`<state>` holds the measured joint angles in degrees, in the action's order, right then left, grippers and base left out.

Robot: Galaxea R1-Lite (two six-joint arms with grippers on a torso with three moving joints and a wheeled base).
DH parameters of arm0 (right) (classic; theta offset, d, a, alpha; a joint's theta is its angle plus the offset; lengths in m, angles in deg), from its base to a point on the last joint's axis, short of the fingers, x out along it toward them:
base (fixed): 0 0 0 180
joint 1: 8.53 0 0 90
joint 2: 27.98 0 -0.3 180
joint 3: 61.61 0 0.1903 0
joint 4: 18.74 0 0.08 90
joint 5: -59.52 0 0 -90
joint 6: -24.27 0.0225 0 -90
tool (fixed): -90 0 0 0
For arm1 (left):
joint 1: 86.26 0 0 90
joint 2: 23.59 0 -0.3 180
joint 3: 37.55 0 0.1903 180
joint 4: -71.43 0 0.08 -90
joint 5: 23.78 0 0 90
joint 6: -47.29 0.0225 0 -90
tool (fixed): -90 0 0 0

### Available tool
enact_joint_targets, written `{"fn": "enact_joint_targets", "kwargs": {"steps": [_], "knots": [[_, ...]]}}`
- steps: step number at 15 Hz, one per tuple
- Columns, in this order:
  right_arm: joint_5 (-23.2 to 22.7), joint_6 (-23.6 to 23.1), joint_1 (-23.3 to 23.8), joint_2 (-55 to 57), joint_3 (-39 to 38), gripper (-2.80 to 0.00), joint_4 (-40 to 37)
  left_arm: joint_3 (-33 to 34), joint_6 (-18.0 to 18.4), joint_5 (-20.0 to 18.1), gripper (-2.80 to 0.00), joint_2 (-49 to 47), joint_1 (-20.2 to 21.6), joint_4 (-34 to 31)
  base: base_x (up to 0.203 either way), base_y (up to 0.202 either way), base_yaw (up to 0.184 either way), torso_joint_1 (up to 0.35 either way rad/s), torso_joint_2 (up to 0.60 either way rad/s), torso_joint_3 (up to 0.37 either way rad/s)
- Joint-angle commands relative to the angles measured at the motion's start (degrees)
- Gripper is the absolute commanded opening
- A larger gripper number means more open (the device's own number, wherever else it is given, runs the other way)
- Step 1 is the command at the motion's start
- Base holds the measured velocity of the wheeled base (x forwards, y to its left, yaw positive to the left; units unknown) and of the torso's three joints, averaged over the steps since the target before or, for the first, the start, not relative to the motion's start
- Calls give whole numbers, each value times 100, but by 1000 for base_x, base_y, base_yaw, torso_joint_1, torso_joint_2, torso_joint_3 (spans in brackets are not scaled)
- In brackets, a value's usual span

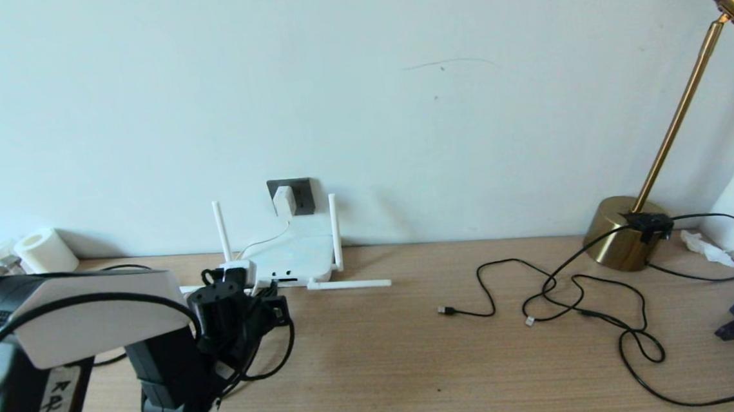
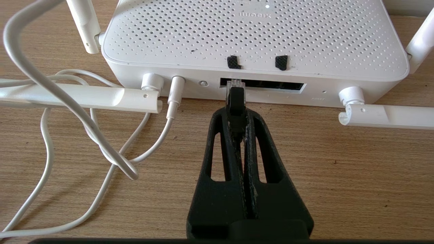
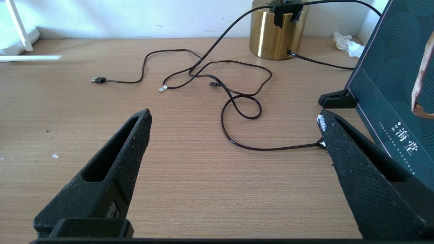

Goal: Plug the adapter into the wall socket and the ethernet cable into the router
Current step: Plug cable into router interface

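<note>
The white adapter (image 1: 283, 201) sits in the dark grey wall socket (image 1: 302, 196) above the router (image 1: 293, 256). Its thin white cord (image 2: 159, 135) ends in a jack on the router's front edge. In the left wrist view my left gripper (image 2: 236, 113) is shut on the black boot of the ethernet cable (image 2: 235, 101). The cable's clear clip plug meets the left end of the dark port slot (image 2: 271, 85) of the router (image 2: 254, 34); how deep it sits I cannot tell. My right gripper (image 3: 234, 118) hangs open over bare table, far to the right.
Two router antennas (image 2: 78, 96) lie flat on the wooden table either side of the ports. Thin black USB-type cables (image 1: 580, 294) sprawl to the right. A brass lamp base (image 1: 621, 233) and a dark box (image 3: 390, 84) stand at the right, a paper roll (image 1: 44, 251) at the back left.
</note>
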<state>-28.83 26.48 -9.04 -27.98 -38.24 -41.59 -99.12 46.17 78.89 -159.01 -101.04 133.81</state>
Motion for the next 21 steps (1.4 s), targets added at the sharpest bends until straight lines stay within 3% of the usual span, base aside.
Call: {"fn": "enact_joint_targets", "kwargs": {"steps": [1, 21], "knots": [[2, -1, -2, 2, 0, 0, 2, 6, -2, 8, -280, 14, 10, 47, 0, 0, 0, 0, 0, 0], [2, -1, -2, 4, 0, 0, 2, -73, -2, 8, -280, -28, 12, 47, 0, 0, 0, 0, 0, 0]]}}
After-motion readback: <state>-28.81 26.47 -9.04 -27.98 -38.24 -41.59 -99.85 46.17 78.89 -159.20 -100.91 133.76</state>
